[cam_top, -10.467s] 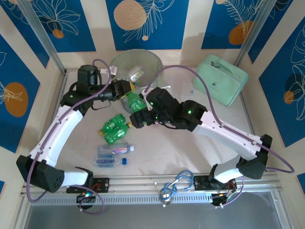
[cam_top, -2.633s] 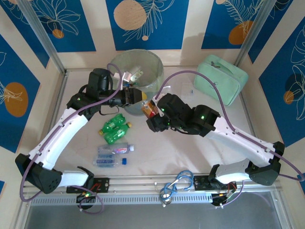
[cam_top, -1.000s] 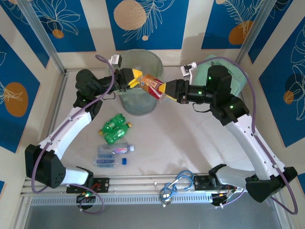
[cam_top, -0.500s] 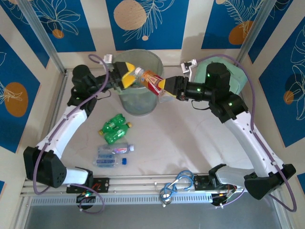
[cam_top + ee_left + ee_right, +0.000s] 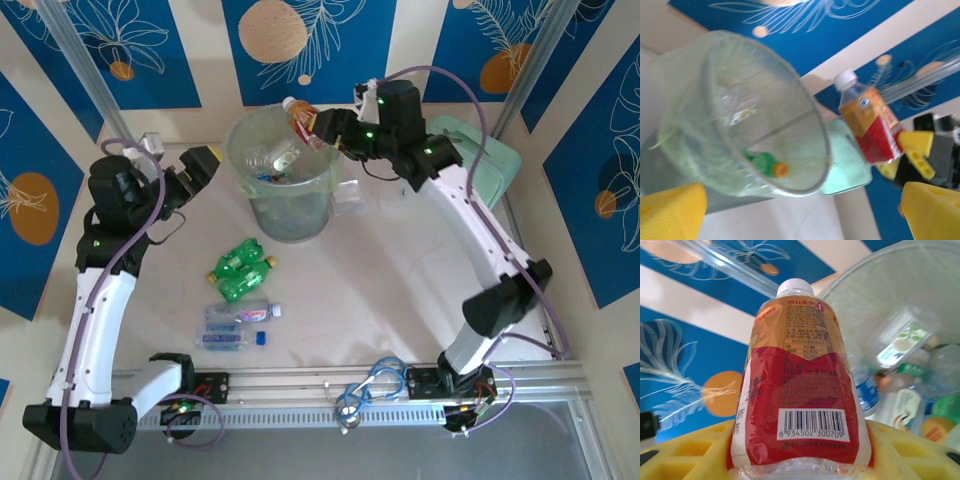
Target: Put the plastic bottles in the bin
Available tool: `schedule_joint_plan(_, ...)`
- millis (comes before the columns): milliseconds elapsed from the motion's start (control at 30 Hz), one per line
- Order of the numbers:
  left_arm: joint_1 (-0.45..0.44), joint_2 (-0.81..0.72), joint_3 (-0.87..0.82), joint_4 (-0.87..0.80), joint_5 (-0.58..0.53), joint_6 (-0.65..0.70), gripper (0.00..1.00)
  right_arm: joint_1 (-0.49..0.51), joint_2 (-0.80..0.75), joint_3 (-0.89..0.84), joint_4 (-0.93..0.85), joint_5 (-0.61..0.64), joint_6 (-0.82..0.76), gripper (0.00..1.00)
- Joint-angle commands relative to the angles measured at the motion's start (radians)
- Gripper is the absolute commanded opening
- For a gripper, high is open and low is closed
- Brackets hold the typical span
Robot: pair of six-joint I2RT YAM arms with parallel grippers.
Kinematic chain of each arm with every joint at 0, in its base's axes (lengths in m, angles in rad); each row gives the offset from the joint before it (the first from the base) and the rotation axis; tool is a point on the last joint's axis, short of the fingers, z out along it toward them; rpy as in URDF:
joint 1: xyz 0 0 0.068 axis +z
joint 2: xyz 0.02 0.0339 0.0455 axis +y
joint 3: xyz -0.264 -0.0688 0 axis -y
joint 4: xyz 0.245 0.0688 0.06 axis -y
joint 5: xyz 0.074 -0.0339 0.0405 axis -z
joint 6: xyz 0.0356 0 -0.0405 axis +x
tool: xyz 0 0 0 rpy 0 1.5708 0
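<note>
**mo_k:** Blue leaf-print wall panels (image 5: 340,60) all round, white bench (image 5: 400,290) in the middle. So what's the top view got?

**dex77:** Bin (image 5: 290,215) sits upper centre of the frame with several bottles (image 5: 283,162) lying inside. The right claw (image 5: 322,128) is clamped on a red-labelled bottle (image 5: 303,118) right at the bin's upper-right rim, cap pointing upper left. The left claw (image 5: 200,163) is off to the left of the bin, apart from it, carrying nothing. Two green bottles (image 5: 240,272) lie side by side on the bench below the bin. A pair of clear bottles (image 5: 233,325) with blue labels lies lower down, a blue cap (image 5: 260,338) on the lower one. Mint soft case (image 5: 490,165) is upper right, partly behind the right arm.

**mo_k:** Left wrist cam?

**dex77:** Its yellow fingers (image 5: 670,210) sit in the two bottom corners, spread wide, bare gap between. The bin takes the left side, tilted in frame, an orange-capped green bottle (image 5: 760,162) inside. The red-labelled bottle hangs right of the rim, gripped at its base by the other claw.

**mo_k:** And right wrist?

**dex77:** Bottle dead centre, barcode facing the lens, white cap up, base wedged between the yellow fingers. The bin mouth is on the right with bottles in it.
</note>
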Motion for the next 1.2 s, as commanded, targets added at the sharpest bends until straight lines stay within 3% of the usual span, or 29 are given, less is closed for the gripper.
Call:
schedule_joint_plan(0,-0.002,-0.001,-0.052,-0.155,-0.09,0.088,0.97,0.022,0.074,0.121,-0.119,0.139,-0.071,0.56)
schedule_joint_plan(300,-0.007,-0.01,-0.135,-0.211,-0.132,0.099,0.93,0.108,0.289,0.416,-0.336,0.368,-0.193,0.62)
schedule_joint_plan(400,-0.007,-0.01,-0.151,-0.206,-0.133,0.091,0.92,0.129,0.319,0.439,-0.369,0.413,-0.217,0.74)
schedule_joint_plan(533,-0.007,-0.01,-0.165,-0.208,-0.138,0.083,0.92,0.157,0.309,0.429,-0.376,0.466,-0.243,0.89)
schedule_joint_plan(767,-0.007,-0.016,-0.175,-0.268,-0.213,0.071,0.91,0.205,0.234,0.419,-0.364,0.504,-0.271,0.9)
schedule_joint_plan(1000,-0.006,-0.018,-0.225,-0.319,-0.281,0.032,0.84,0.3,0.018,0.194,-0.257,0.475,-0.311,0.89)
schedule_joint_plan(1167,-0.006,-0.044,-0.305,-0.348,-0.28,0.0,0.81,0.355,-0.195,-0.113,-0.139,0.276,-0.334,0.91)
